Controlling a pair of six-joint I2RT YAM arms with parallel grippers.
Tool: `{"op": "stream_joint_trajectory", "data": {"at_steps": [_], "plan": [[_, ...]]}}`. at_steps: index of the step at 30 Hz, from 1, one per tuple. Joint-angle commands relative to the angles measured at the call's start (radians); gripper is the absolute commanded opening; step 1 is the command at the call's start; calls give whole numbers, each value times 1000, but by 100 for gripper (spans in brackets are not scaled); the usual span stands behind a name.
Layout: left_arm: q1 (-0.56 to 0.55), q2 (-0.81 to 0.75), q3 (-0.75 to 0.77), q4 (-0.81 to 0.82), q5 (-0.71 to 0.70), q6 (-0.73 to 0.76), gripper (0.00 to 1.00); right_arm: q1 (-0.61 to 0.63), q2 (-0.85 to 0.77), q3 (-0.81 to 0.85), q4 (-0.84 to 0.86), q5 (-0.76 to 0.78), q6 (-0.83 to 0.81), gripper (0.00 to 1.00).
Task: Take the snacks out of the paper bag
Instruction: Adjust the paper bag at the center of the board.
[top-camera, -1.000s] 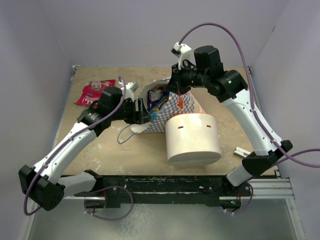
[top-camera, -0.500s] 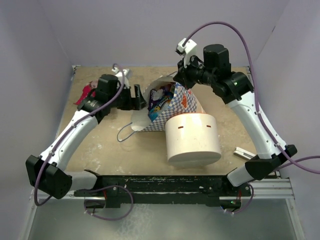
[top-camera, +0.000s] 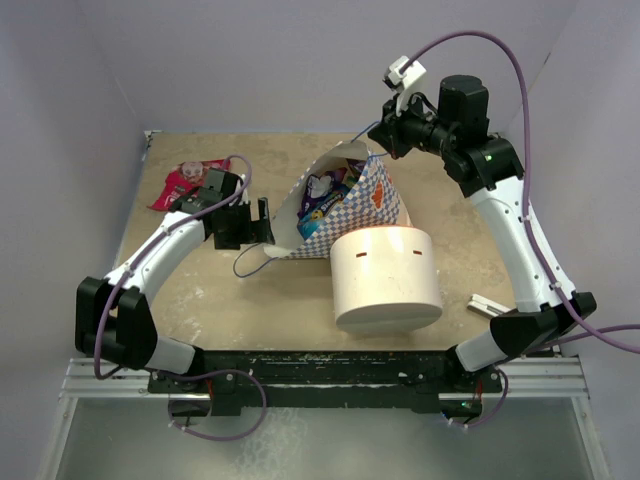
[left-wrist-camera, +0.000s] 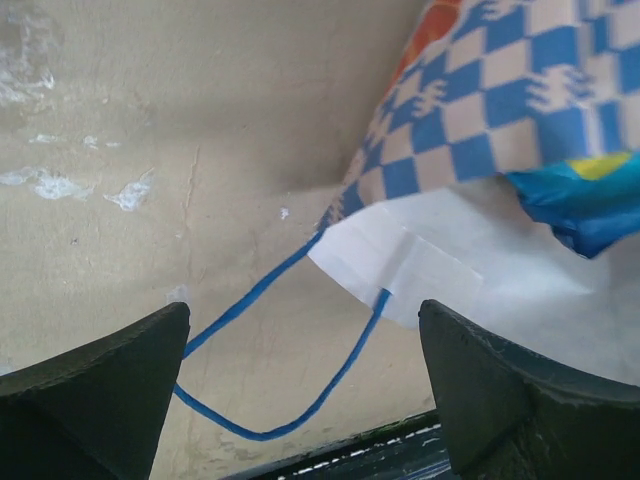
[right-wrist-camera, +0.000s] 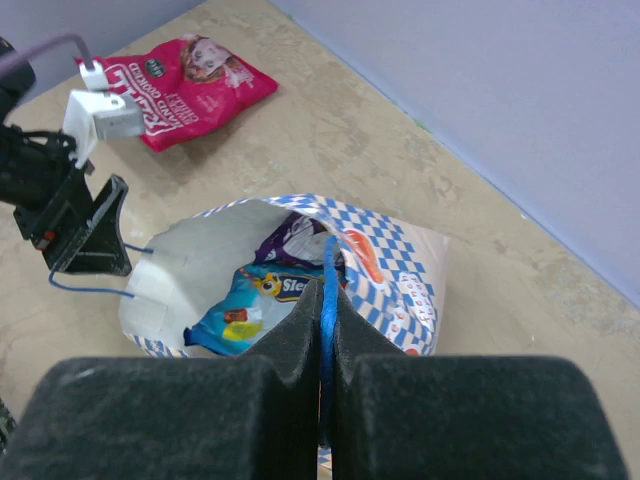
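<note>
Table: tan top, scuffed with white marks. White cylinder hangs above it, between the top camera and the paper bag. Bag sits mid-table, tilted, mouth open toward the left and up, white inside showing, checkered side with orange logo facing right. Right gripper is raised over the bag's far rim, fingers clenched on the upper blue cord handle; the cord runs straight up between the pads and holds that rim up. Left gripper is low just left of the bag mouth, fingers spread wide with nothing between them. It looks onto the bag's lower white lip. Red-pink packet lies flat on the table's far-left, well apart from the bag, beside the left arm's wrist. Remaining snacks are inside the bag: a blue packet nearest the mouth and a purple one behind it. Lower cord handle loops slack on the table below the lip. Small grey bar lies by the right edge.
</note>
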Motion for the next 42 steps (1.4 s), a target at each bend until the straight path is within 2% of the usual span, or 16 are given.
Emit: {"op": "stream_joint_trajectory", "data": {"at_steps": [1,4,8,9,10,13,18,22,26,28,32,37,42], "plan": [[12,57,38,-14,6,20,96,-48,-12,50,110,-33,35,0],[13,98,63,0,75,28,91,-69,31,78,149,-23,57,0],[12,182,129,-66,48,48,90,-106,89,145,179,-87,81,0],[13,189,136,-64,51,55,81,-110,98,155,181,-99,81,0],[13,191,147,-61,62,60,65,-113,104,162,186,-100,80,0],[12,199,203,-64,114,53,32,-117,119,164,219,-53,72,0],[13,255,415,-87,232,16,2,-119,173,190,349,171,51,0],[12,324,612,-80,333,-58,0,-148,294,368,365,221,16,0],[13,370,759,-44,409,-123,0,-167,393,549,366,142,-3,0],[13,368,774,-42,408,-137,0,-166,410,581,385,62,8,0],[13,306,683,-25,368,-147,0,-149,411,574,392,-57,73,0],[13,178,449,-14,323,-172,0,-99,375,527,365,-197,154,0],[12,28,226,-15,283,-194,0,9,357,467,314,-342,273,0]]}}
